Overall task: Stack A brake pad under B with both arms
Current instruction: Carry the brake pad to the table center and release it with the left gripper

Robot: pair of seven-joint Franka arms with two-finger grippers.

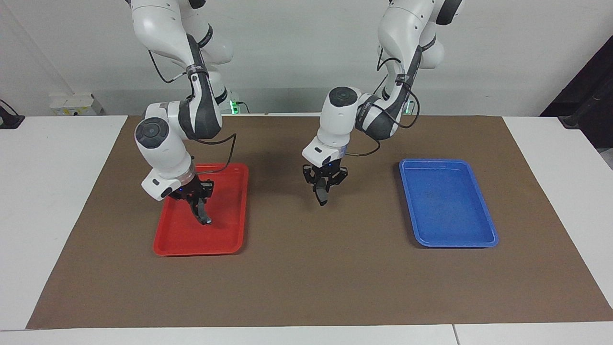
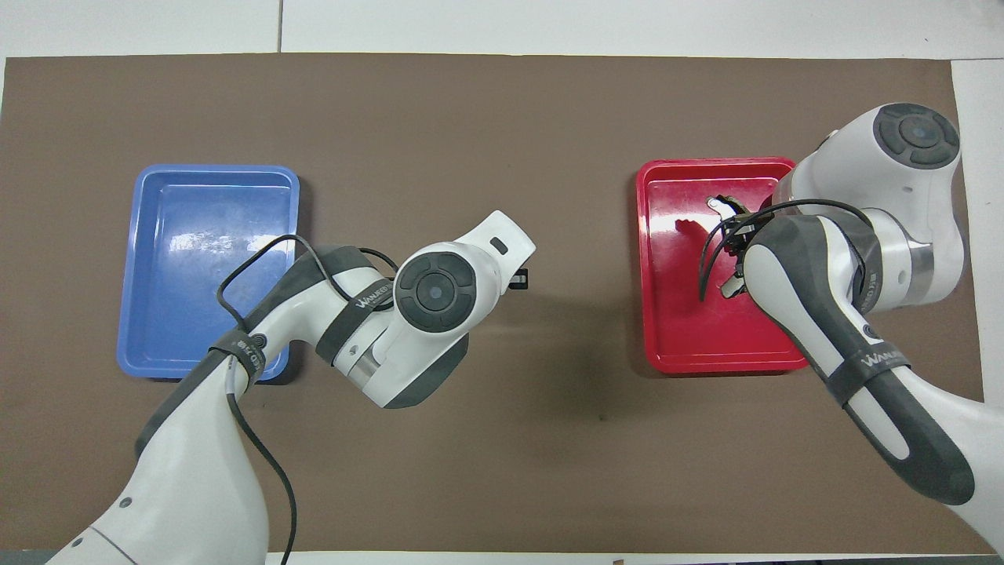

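Note:
My left gripper (image 1: 324, 186) is shut on the short dark grey A brake pad (image 1: 322, 196), which hangs point-down over the bare mat between the two trays. In the overhead view the left wrist hides the pad and only a bit of the gripper (image 2: 518, 278) shows. My right gripper (image 1: 196, 194) is shut on the longer curved black piece B (image 1: 204, 214) and holds it over the red tray (image 1: 225, 242), lower tip close to the tray floor. B (image 2: 723, 209) also shows in the overhead view, partly under the right arm's cable.
A blue tray (image 1: 450, 201) lies on the brown mat toward the left arm's end; it also shows in the overhead view (image 2: 204, 235). The red tray (image 2: 674, 345) lies toward the right arm's end. The mat (image 1: 306, 273) spreads between and around them.

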